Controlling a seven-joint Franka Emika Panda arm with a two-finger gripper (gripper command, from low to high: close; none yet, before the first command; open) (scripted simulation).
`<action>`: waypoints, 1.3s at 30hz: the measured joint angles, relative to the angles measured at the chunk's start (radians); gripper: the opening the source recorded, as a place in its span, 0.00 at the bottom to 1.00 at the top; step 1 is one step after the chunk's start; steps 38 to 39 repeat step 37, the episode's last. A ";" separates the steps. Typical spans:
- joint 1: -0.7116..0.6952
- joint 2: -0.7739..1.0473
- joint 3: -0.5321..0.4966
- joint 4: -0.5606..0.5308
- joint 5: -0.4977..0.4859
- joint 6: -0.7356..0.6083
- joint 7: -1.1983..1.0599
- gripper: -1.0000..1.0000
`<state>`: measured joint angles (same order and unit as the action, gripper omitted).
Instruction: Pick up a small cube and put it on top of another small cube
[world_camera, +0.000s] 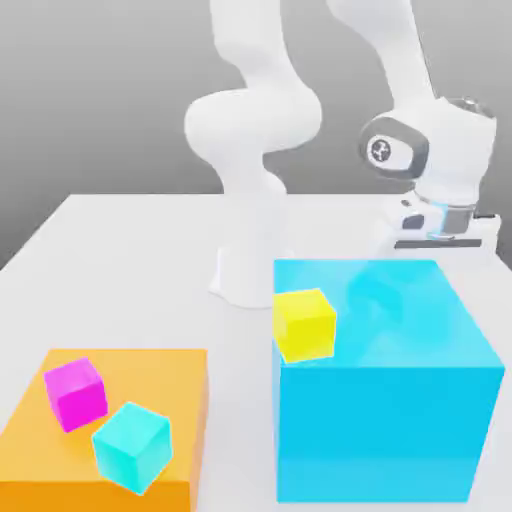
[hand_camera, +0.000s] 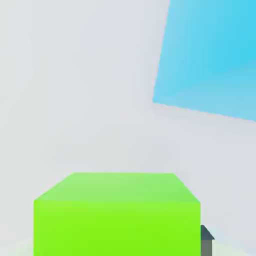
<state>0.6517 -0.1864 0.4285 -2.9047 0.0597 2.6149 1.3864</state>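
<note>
Showing, exterior view: arm's gripper (world_camera: 443, 238) behind big blue block (world_camera: 385, 400); yellow cube (world_camera: 304, 324) on its corner; pink cube (world_camera: 75, 393), teal cube (world_camera: 132, 446) on orange slab (world_camera: 180, 375).
Hand view: fingers clamped on 1 green cube (hand_camera: 117, 215), above table (hand_camera: 75, 100).
Advice: carry level, centre over target cube before release.

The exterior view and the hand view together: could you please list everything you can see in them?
large blue block: one, cyan-blue, on the table at the exterior view's right
yellow cube: one, yellow, on the blue block's near-left top corner
orange block: one, orange, low, at the exterior view's lower left
magenta cube: one, magenta, on the orange block
cyan cube: one, cyan, on the orange block
green cube: one, bright green, close before the hand camera
table: one, white
tool: one, white, behind the blue block
</note>
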 joint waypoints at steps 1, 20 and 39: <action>0.009 -0.002 0.004 0.017 -0.016 -0.029 -0.046 0.00; -0.404 0.177 -0.299 0.569 -0.093 -0.213 -0.309 0.00; -0.895 0.317 -0.432 0.578 -0.054 -0.157 -0.172 1.00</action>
